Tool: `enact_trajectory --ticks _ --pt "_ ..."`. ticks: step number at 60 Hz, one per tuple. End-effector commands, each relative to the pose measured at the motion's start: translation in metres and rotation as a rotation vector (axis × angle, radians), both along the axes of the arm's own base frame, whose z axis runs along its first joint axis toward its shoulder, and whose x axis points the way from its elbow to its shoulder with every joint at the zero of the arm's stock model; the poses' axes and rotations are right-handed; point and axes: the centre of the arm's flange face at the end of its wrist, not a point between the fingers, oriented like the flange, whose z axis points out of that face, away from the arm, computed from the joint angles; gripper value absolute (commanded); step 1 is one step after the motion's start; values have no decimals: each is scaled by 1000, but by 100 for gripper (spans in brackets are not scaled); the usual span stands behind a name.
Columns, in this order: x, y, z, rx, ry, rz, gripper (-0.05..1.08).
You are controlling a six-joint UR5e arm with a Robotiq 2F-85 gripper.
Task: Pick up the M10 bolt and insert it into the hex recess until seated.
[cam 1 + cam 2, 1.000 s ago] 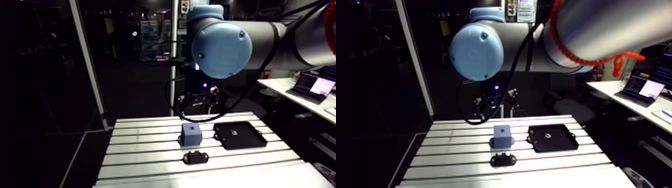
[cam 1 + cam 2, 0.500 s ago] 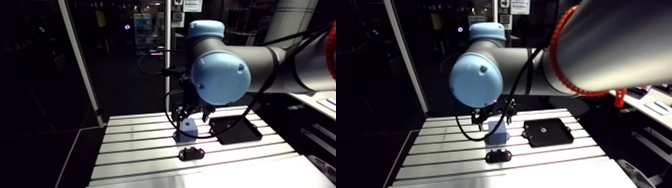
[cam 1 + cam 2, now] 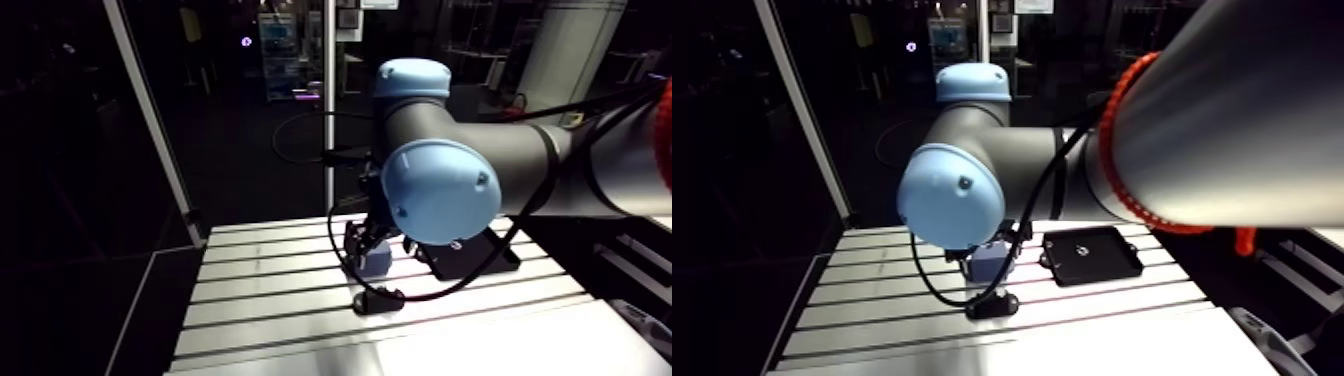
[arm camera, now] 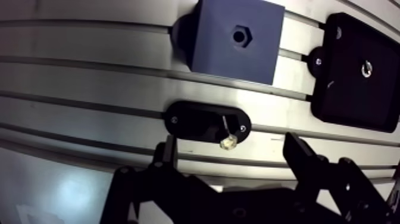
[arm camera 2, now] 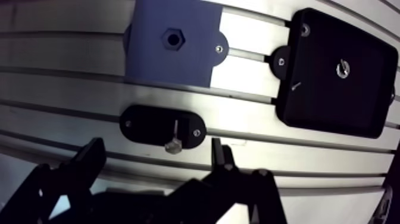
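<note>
Inventory, wrist view:
1. Gripper (image 4: pixel 232 156): jaws wide apart, holding nothing. I read it as hovering over the table (image 4: pixel 89 83).
2. Bolt (image 4: pixel 227 136): lies on a black oval holder (image 4: pixel 193 119), head toward the gripper, shank pointing at the block. It sits just ahead of the gripper, approx. in line w/ the gap between the fingers.
3. Block (image 4: pixel 256 59): blue, beyond the holder, near it but apart. Recess (image 4: pixel 240 36) in its top face, bolt not in it.
4. Tray (image 4: pixel 351 95): black, beside the block, w/ a small metal bit near its centre.

Arm view: the wrist covers part of the block. I can see the holder and tray.
</note>
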Motion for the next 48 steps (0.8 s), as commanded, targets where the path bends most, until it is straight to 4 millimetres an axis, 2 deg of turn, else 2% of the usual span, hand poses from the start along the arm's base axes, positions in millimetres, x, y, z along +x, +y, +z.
enact_trajectory --ticks 1,4,10,23,48 --pt "4 4 -8 0 -3 -6 7" --pt "5 4 -9 -1 0 -5 8" --pt "9 3 -14 0 6 -5 16" --pt "16 3 -21 1 16 -5 22" --pt "21 9 -30 1 1 2 28"
